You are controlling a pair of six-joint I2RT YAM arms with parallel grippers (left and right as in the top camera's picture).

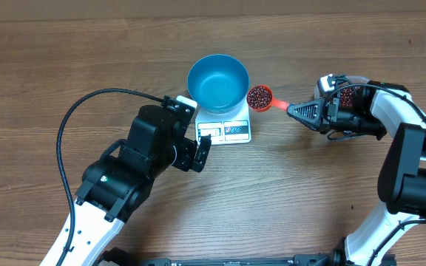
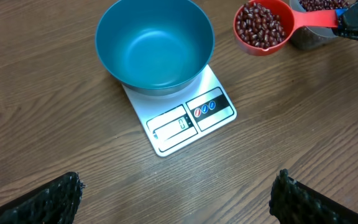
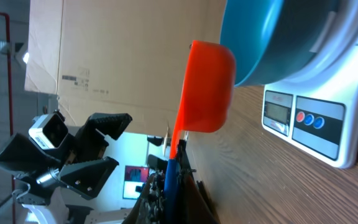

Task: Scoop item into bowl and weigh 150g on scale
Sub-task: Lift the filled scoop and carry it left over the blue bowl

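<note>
While the scoop [image 1: 259,97] is clamped by its handle in the right gripper [image 1: 293,110], its long axis is pointed straight out from that grip toward the bowl [image 1: 218,81], which is set on the scale [image 1: 231,131] just beyond the cup. The right arm is therefore judged the nearer for tipping (the left gripper [image 1: 189,125] is spread wide and empty, beside the scale). The beans [image 2: 260,25] heaped in the cup and the bare bowl floor are shown from the left wrist, whereas from the right wrist only the cup's underside is seen, just beside the bowl's wall.
</note>
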